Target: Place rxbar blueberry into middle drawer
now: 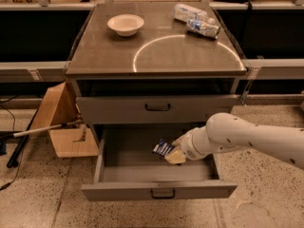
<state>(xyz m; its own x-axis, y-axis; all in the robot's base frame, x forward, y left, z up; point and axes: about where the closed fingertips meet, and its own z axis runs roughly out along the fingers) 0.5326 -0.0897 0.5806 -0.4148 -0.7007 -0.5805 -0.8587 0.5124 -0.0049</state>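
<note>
Tool (171, 152) grips rxbar blueberry (162, 147) inside middle drawer (130, 163).

No legible print on rxbar blueberry (163, 147) in jaws over middle drawer (133, 161).

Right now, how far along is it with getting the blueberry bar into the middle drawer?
Done: the middle drawer is pulled open, its tray exposed. In hand: the gripper is over the open tray, shut on the rxbar blueberry, which is tilted and not lying flat. Left: set the bar on the tray, release it and draw the arm out.
</note>
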